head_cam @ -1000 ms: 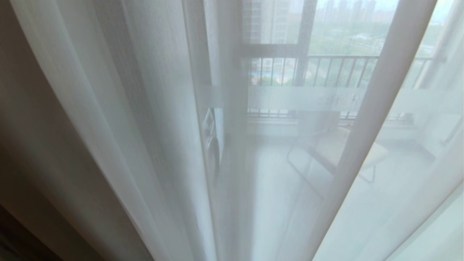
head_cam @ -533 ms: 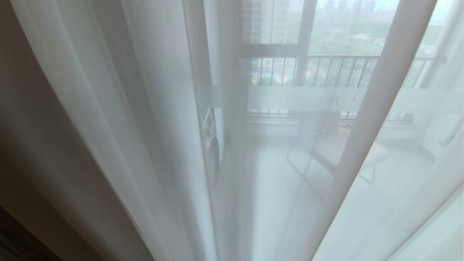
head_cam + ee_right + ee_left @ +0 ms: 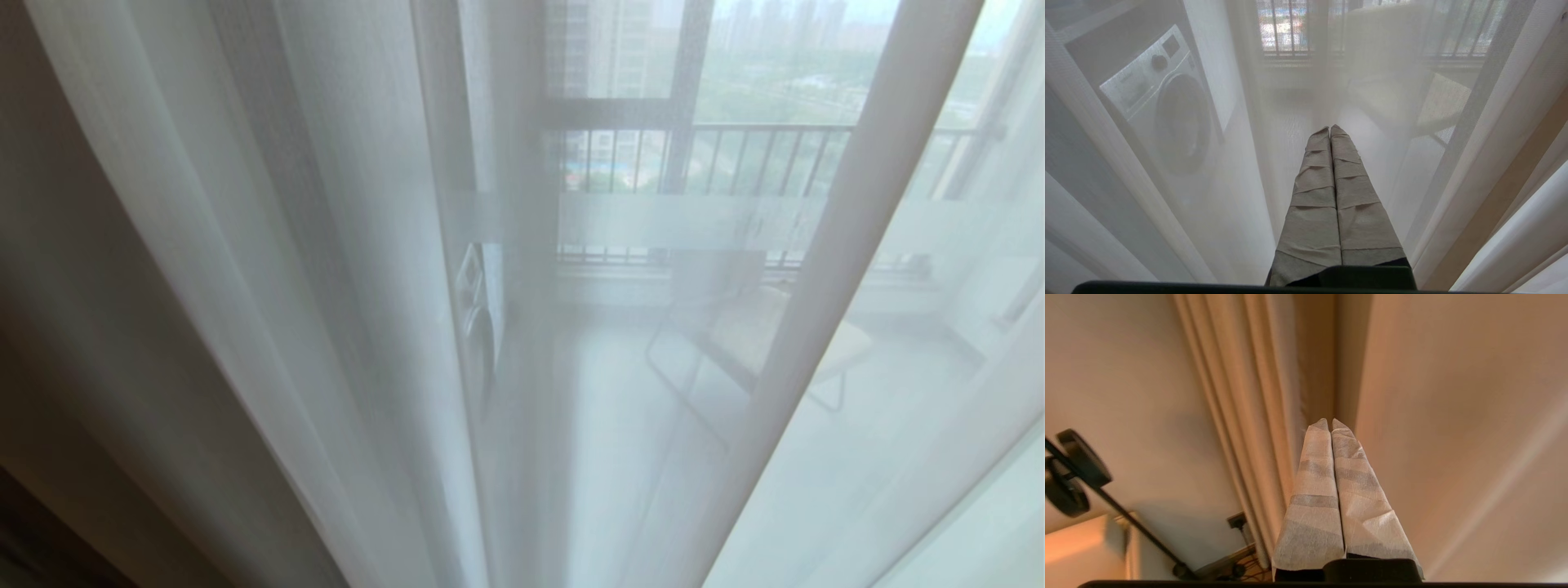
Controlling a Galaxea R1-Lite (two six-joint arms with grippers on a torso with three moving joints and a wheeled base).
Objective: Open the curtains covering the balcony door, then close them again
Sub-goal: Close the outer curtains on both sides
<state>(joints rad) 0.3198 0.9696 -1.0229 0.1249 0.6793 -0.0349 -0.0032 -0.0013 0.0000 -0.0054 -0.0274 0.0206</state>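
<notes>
Two layers of curtains fill the head view: thin white sheers (image 3: 343, 269) hang in soft vertical pleats across nearly the whole picture, and a thick, opaque beige-grey drape (image 3: 90, 343) falls along the left edge in broad, matte folds. The sheers are fine enough to see through. Behind them stands the balcony door (image 3: 686, 106), its dark straight frame showing as a blurred upright and crossbar, with a frosted white band (image 3: 678, 220) running level across the glass. Beyond the glass lie a barred railing (image 3: 751, 155), a pale smooth balcony floor and a thin-legged chair (image 3: 759, 343) with a light seat. Neither arm shows in the head view.

The left gripper (image 3: 1329, 424) points at the heavy drape (image 3: 1257, 416), which in the left wrist view hangs in tight narrow pleats beside a plain smooth wall (image 3: 1118, 375). Its two tapered fingers (image 3: 1314, 490), wrapped in creased whitish tape, are pressed together along their full length and pinch nothing; whether the tips touch the fabric cannot be told. A black lamp stand (image 3: 1081, 473) with round heads leans near the wall, above a socket (image 3: 1236, 520) low down.

The right gripper (image 3: 1329, 130) faces the sheers (image 3: 1241, 122), its wrapped fingers (image 3: 1314, 204) likewise pressed together and empty. Through the gauzy weave a white washing machine (image 3: 1163, 106) with a round door shows on the balcony.
</notes>
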